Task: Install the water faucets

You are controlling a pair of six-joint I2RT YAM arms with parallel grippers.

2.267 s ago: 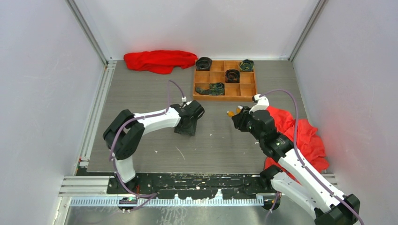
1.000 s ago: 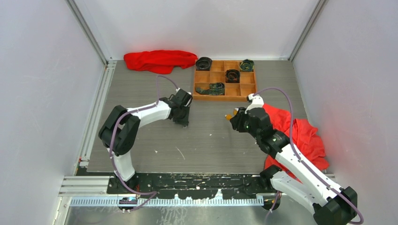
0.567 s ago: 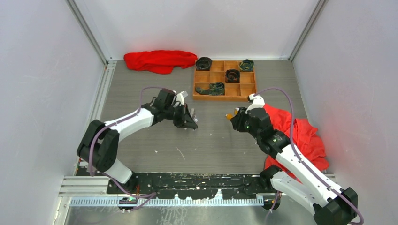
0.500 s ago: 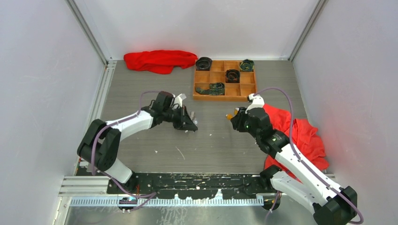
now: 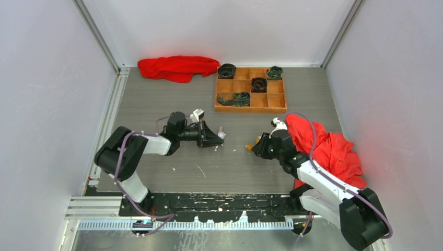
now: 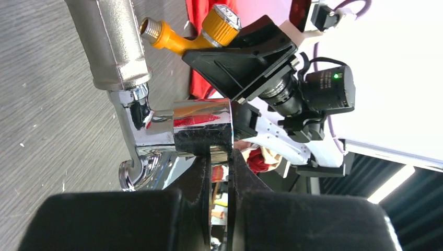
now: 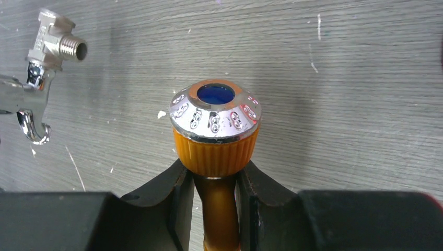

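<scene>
Starting at the left tool (image 6: pixel 219 157): it's pinched all the way down on the thin chrome handle of the silver faucet (image 6: pixel 156 125), which leaves the matte body and its threaded stub sticking out free past the fingers. I'd guess that's why it's gripped there, since nothing blocks the end that has to mate.

The right tool (image 7: pixel 214 183) is nearly closed too, clamped on the neck of the orange faucet (image 7: pixel 215 130) just under the ribbed cap with the chrome rim and blue centre. Holding it under the cap should keep it from sliding through the fingers if it gets pushed.

From above, both faucets sit mid-worktop, near each other but with a clear gap, silver on the left and orange on the right. The arms reach in low from either side so the pieces face each other. I can't tell if this is a line-up before joining the threads, or if the axes really match.

Further out, the wooden tray (image 5: pixel 249 109) with the dark rolled items (image 5: pixel 258 83) sits at the far side of the worktop (image 5: pixel 209 172). One red cloth (image 5: pixel 177 68) lies far left, and another red heap (image 5: pixel 334 151) is under the right arm.
</scene>
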